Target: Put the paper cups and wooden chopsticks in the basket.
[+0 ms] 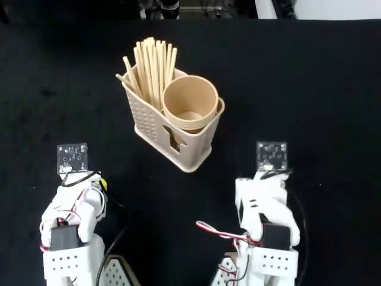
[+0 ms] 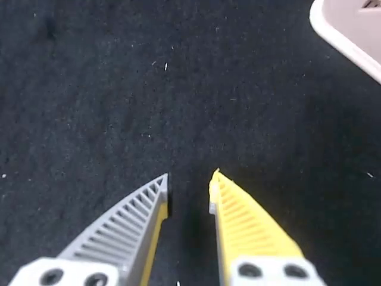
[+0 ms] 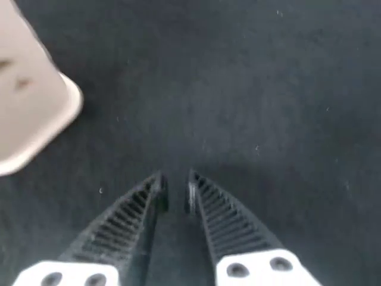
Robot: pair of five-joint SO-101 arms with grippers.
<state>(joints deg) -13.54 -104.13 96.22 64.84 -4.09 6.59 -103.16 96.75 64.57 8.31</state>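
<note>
Two arms sit folded back at the near edge of the black table (image 1: 309,89), one on each side, and the basket (image 1: 156,128) stands between them, a little farther out on the cloth. Everything is in it. The paper cups (image 1: 190,102) are nested in one stack, upright, in the end of the basket nearer the right arm. The wooden chopsticks (image 1: 152,62) stand in a bundle in the other end, fanned out, with their tips rising well above the rim. Cups and sticks are side by side, touching or nearly so.

Now the claws. The left gripper (image 2: 189,182), one finger grey and one yellow, points down at bare cloth. Its tips are only narrowly parted and there is nothing between them. A corner of the basket sits off to one side of it, well apart from the fingers. The right gripper (image 3: 176,182) has dark fingers with just a slim gap at the tips, and it holds nothing either. It hangs over open cloth with the basket's pale wall near, not touching.
</note>
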